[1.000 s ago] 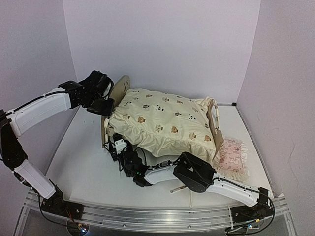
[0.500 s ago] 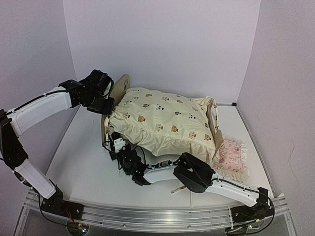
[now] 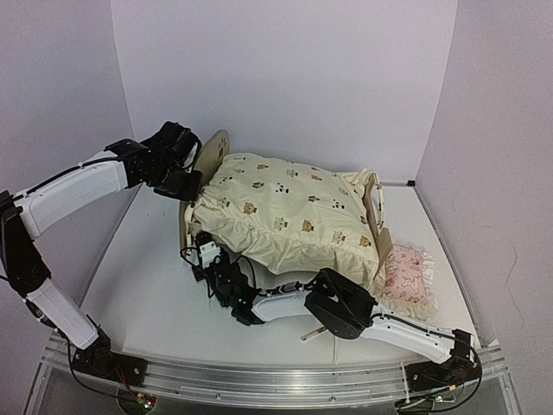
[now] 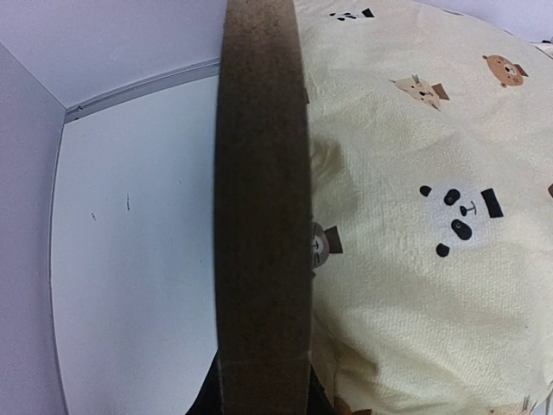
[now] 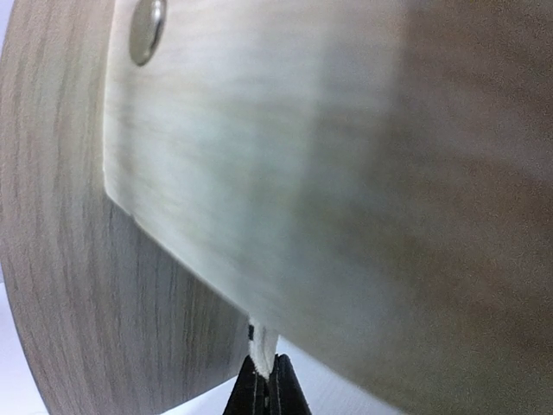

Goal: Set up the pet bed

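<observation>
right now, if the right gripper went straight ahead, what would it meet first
Most likely the side rail of the light-wood pet bed, just beyond the right gripper, which looks shut on a thin cream strip.

I'm driving this from afar, and what I see is a robot lab cell, not a home: a white table [image 3: 143, 281] boxed in by plain pale walls [image 3: 285, 78] left, far and right, an aluminium rail [image 3: 259, 380] along the near edge with the arm bases [image 3: 108, 361] bolted to it, black cable [image 3: 60, 177] strung along the left arm [image 3: 78, 192], and the bed [image 3: 214, 149] set out on the table
</observation>
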